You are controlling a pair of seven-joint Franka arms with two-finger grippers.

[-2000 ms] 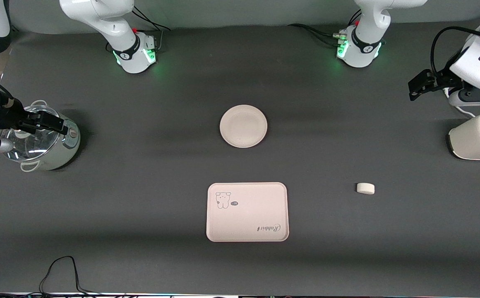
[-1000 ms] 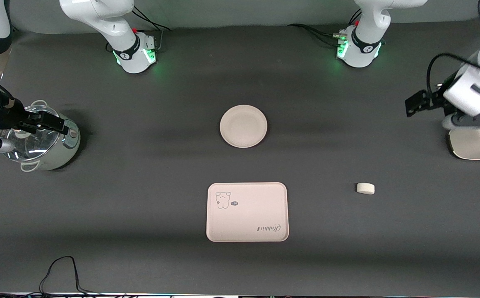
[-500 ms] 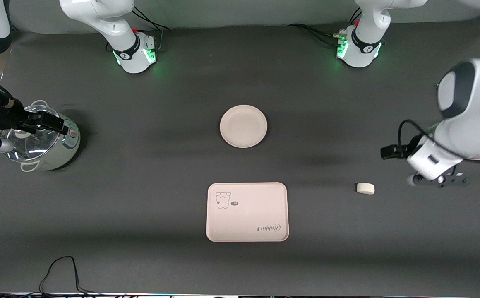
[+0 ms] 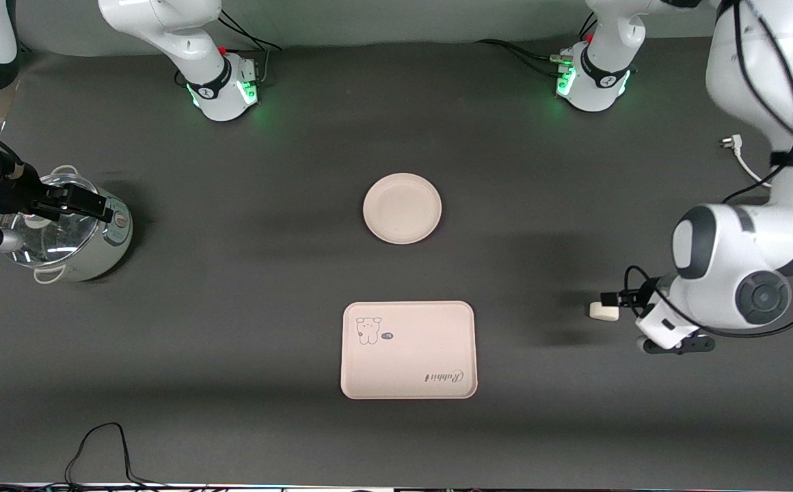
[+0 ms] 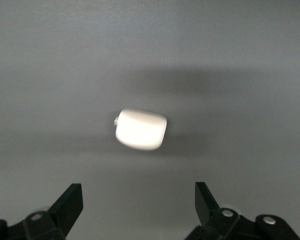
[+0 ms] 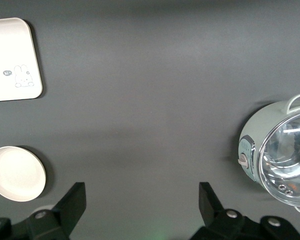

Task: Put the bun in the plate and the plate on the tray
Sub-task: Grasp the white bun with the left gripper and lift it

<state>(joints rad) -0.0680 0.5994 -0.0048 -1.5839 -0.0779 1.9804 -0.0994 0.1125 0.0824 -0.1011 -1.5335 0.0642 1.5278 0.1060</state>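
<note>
Front view: matte dark-grey table (image 4: 232, 328) is seen — smooth round plate (image 4: 402, 208), rectangular tray (image 4: 408, 349) nearer the camera. Left gripper (image 5: 138, 202), spread, is held over the pillow-shaped bun (image 4: 602, 311); right gripper (image 6: 142, 202), spread, waits above a glass-lidded pot (image 4: 75, 232).

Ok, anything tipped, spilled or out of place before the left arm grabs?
Nothing stands out. The bun lies intact on the table under the open left gripper; the plate and tray sit flat and bare. The right gripper waits open by the pot.
</note>
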